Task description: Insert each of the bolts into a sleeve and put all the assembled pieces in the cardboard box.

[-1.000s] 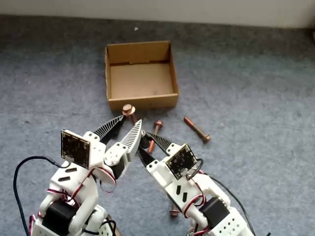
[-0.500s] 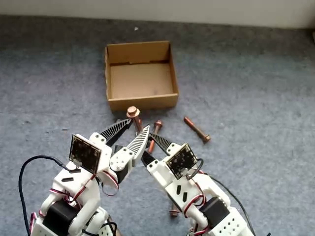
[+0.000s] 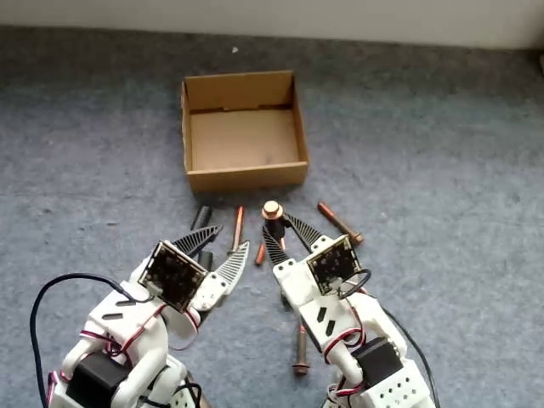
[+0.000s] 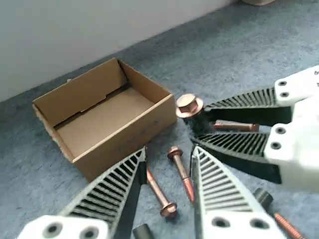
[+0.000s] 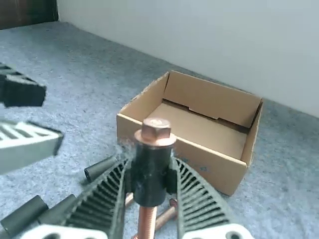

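My right gripper point(image 3: 277, 224) is shut on a black sleeve with a copper bolt through it point(image 3: 272, 210), held upright just in front of the cardboard box point(image 3: 245, 174). The right wrist view has the bolt head on top of the sleeve point(image 5: 150, 158) between the fingers of my right gripper point(image 5: 149, 172). My left gripper point(image 3: 219, 245) stands open and holds nothing, to the left of the right one. Below it lie two loose bolts point(image 4: 160, 192) point(image 4: 181, 168). The box point(image 4: 99, 115) holds nothing.
Loose bolts lie on the grey carpet point(image 3: 237, 228) point(image 3: 340, 223) point(image 3: 300, 348). Black sleeves rest near the left gripper point(image 3: 201, 218) point(image 5: 98, 170) point(image 5: 22, 214). A pale wall point(image 3: 272, 17) runs behind the box.
My left gripper has drawn back toward its base. My right gripper has shifted right and forward with the bolt and sleeve in it.
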